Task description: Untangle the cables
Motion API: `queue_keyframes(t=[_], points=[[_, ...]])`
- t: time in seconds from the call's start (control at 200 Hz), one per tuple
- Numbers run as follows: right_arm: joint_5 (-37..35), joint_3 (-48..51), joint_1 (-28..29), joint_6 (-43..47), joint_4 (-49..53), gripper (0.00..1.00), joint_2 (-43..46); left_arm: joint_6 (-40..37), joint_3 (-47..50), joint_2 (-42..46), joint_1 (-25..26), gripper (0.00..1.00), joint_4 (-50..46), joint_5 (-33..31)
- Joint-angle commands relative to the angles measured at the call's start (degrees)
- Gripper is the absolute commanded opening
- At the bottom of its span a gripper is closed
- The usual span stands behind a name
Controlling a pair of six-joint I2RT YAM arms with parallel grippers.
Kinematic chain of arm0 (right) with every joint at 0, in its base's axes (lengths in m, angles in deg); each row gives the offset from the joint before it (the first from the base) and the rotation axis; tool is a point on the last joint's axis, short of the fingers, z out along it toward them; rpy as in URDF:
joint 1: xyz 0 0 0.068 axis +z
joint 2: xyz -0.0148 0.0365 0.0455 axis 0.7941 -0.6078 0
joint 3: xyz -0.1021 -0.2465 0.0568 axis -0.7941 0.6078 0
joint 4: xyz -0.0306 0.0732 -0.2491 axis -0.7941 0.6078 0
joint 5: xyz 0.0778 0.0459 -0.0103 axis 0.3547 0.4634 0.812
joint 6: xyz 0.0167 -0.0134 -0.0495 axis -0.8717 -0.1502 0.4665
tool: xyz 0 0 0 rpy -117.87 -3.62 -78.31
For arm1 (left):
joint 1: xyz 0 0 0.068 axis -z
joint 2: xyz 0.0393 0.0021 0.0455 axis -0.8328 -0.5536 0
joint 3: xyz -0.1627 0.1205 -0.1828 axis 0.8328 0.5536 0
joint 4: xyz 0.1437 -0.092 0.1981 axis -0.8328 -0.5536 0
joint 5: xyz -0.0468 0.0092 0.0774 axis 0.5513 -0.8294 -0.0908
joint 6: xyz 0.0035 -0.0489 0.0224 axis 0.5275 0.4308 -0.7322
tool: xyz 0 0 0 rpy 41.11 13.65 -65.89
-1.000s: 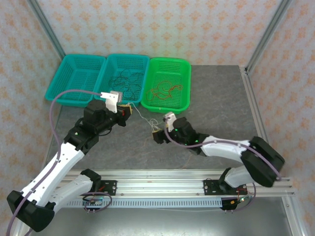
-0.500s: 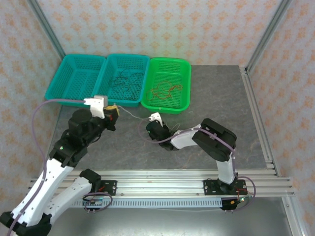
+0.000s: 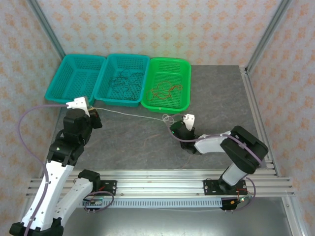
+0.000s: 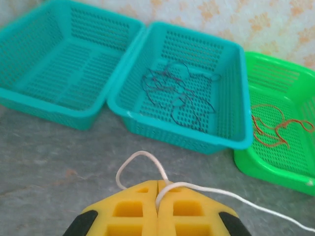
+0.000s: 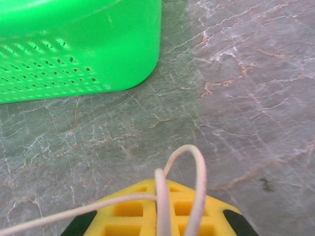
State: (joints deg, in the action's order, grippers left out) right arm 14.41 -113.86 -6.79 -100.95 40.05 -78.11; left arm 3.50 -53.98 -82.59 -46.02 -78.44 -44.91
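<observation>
A pale cable (image 3: 130, 114) stretches across the grey surface (image 3: 216, 105), its ends pinched by the left fingers (image 4: 150, 206) and the right fingers (image 5: 147, 216), while a dark cable (image 3: 123, 83) lies in the middle basket (image 3: 109, 60) and a red cable (image 3: 165, 89) in the green basket (image 3: 186, 66).

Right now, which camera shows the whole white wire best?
Top external: the white wire stretches end to end there. Left wrist catches its looped end clamped in the left pincer; right wrist, the other loop in the right pincer.
</observation>
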Motion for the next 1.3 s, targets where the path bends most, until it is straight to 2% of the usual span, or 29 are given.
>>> queue_keyframes(t=[0.0, 0.09, 0.215, 0.3, 0.395, 0.535, 0.636, 0.746, 0.951, 1.001, 1.041, 1.126, 1.221, 1.291], points=[[6.63, 0.8, -0.43, 6.38, -1.59, 0.0, 5.67, 4.57, 6.73, -1.79, -0.44, 0.0, 10.02, 14.61], [11.52, 0.12, -0.44, 9.54, -1.28, 0.0, 11.29, 10.31, 15.86, -2.46, 0.17, 0.0, 21.17, 21.51], [15.5, -1.27, -0.68, 11.52, 1.34, 0.0, 17.49, 11.43, 22.15, -2.72, 3.38, 0.01, 25.91, 19.61], [19.25, -2.18, -0.87, 13.27, 3.22, 0.0, 21.26, 9.84, 23.0, -3.66, 5.29, 0.13, 25.32, 18.5], [22.6, -3.15, -0.95, 14.75, 5.12, 0.0, 25.06, 8.81, 23.09, -4.48, 6.77, 0.3, 25.37, 18.89], [22.5, -6.05, -0.96, 15.85, 11.42, 0.0, 27.96, 6.21, 22.23, -4.5, 9.05, 0.47, 27.04, 20.42], [20.8, -6.68, -0.91, 15.78, 13.22, 0.0, 29.16, 2.71, 20.62, -5.13, 11.79, 0.49, 29.66, 24.91], [19.96, -7.06, -1.01, 15.53, 14.24, 0.0, 29.47, -1.53, 18.53, -5.83, 18.41, 0.5, 33.73, 30.4], [19.29, -7.21, -1.04, 14.6, 14.6, 0.0, 28.85, -6.71, 13.16, -11.52, 31.86, 0.51, 37.82, 32.42], [19.35, -7.23, -1.04, 14.28, 14.58, 0.0, 28.77, -6.6, 12.37, -13.29, 33.8, 0.7, 40.19, 32.4], [19.36, -7.23, -1.04, 14.16, 14.65, 0.0, 28.67, -6.81, 11.66, -14.84, 35.35, 0.8, 41.65, 32.36], [19.41, -7.23, -1.09, 13.79, 14.84, 0.0, 28.67, -9.09, 9.13, -18.95, 38.23, 0.9, 42.03, 32.21], [19.38, -7.46, -1.04, 13.54, 15.27, 0.0, 28.6, -12.21, 6.25, -24.35, 40.34, 0.9, 40.43, 32.19], [19.4, -7.55, -1.04, 13.45, 15.6, 0.0, 28.69, -12.41, 5.36, -27.75, 41.11, 0.85, 41.57, 30.3]])
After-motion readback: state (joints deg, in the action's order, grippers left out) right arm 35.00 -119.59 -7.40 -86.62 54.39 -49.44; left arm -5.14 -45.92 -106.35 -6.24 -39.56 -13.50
